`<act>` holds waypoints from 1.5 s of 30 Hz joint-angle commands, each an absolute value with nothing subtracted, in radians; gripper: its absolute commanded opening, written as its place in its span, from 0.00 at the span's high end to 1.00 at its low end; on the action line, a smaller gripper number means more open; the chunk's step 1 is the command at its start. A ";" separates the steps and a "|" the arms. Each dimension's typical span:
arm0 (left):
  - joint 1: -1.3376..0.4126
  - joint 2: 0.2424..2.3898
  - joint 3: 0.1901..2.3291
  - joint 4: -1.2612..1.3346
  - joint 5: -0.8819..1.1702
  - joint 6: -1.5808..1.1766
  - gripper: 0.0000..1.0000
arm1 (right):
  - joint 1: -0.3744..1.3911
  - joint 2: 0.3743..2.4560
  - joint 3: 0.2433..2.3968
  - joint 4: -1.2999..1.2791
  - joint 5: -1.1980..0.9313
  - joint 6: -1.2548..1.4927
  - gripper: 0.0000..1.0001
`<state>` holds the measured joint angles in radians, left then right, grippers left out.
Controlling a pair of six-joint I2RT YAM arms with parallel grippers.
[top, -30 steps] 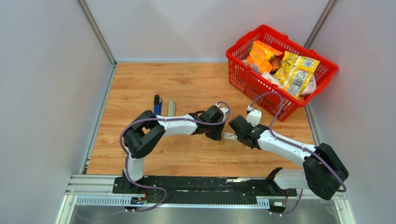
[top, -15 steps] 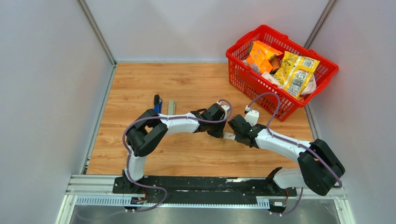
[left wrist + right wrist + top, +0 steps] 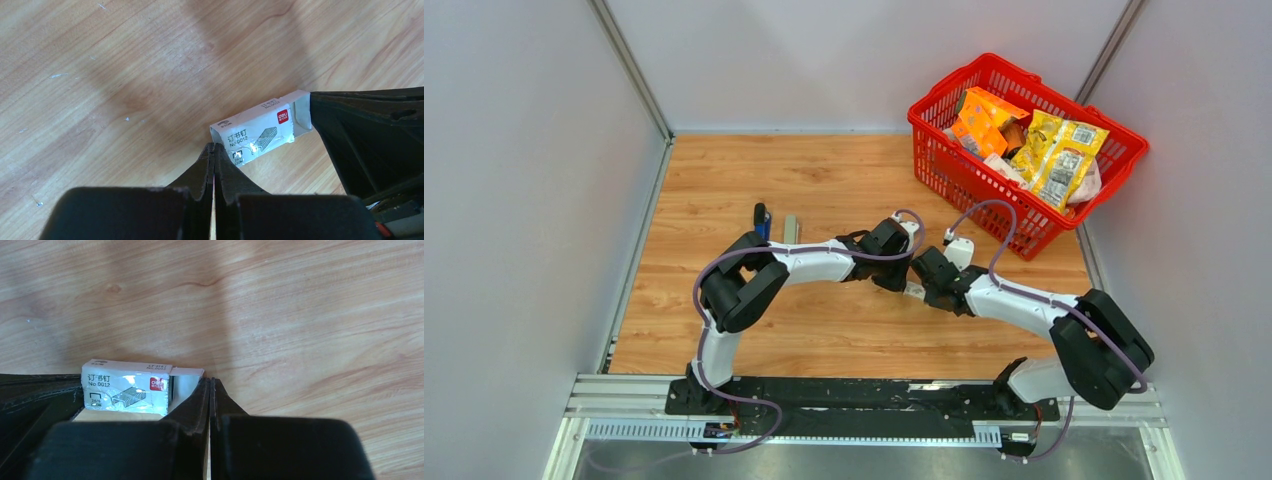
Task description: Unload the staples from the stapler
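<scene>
Where left fingers (image 3: 198,172) point, a white box (image 3: 260,129) lies.

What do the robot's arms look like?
Both the left arm and the right arm are smooth white tubes joined by chunky black joints. A thin purple cable loops along each one. At the tips are flat black jaws that narrow to a wedge.
</scene>
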<state>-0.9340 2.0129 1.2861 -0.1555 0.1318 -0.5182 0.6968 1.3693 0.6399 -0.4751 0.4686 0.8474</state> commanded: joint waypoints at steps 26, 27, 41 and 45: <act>-0.931 2.023 1.266 -0.206 0.109 -0.496 1.00 | 0.696 1.396 0.676 -0.302 0.357 0.776 1.00; -0.931 2.017 1.262 -0.207 0.103 -0.497 1.00 | 0.698 1.390 0.680 -0.310 0.365 0.773 1.00; -0.931 1.842 1.109 -0.204 0.011 -0.511 0.98 | 0.744 1.387 0.741 -0.393 0.399 0.742 0.98; -0.930 1.789 1.065 -0.206 -0.035 -0.511 0.93 | 0.746 1.370 0.759 -0.446 0.443 0.746 0.89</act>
<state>-0.9306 1.8614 1.1027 -0.1658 0.0387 -0.5179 0.7422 1.3945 0.7151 -0.3912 0.3775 0.7555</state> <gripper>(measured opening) 0.050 0.070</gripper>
